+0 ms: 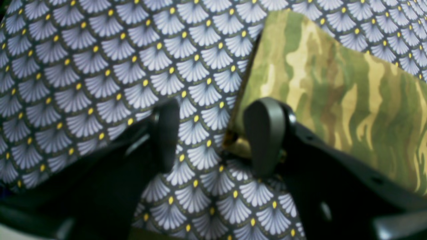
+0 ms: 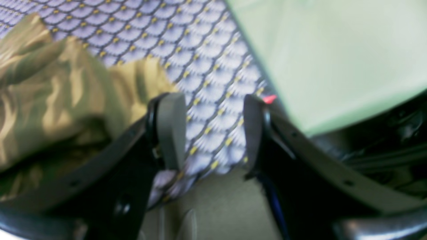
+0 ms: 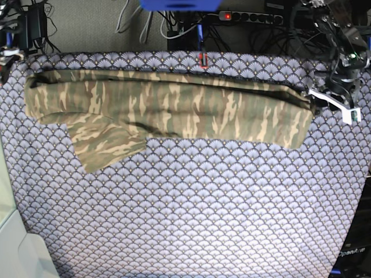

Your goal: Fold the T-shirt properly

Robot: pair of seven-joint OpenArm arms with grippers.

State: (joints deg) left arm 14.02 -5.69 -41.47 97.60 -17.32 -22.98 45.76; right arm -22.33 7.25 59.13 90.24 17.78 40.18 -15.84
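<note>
t-shirt (image 3: 174, 110) lies folded lengthwise on patterned cloth (image 3: 191, 202); left gripper (image 1: 213, 136) and right gripper (image 2: 213, 133) gape, seemingly empty.

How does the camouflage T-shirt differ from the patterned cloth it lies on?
The T-shirt has irregular olive, brown and tan streaks; the purple cloth has a regular scallop pattern with yellow dots. The T-shirt is folded into a long band along the far side, one sleeve sticking out toward the near side; the cloth lies spread out flat. The T-shirt covers only a strip; the cloth covers nearly the whole surface. Both are soft fabric.
</note>
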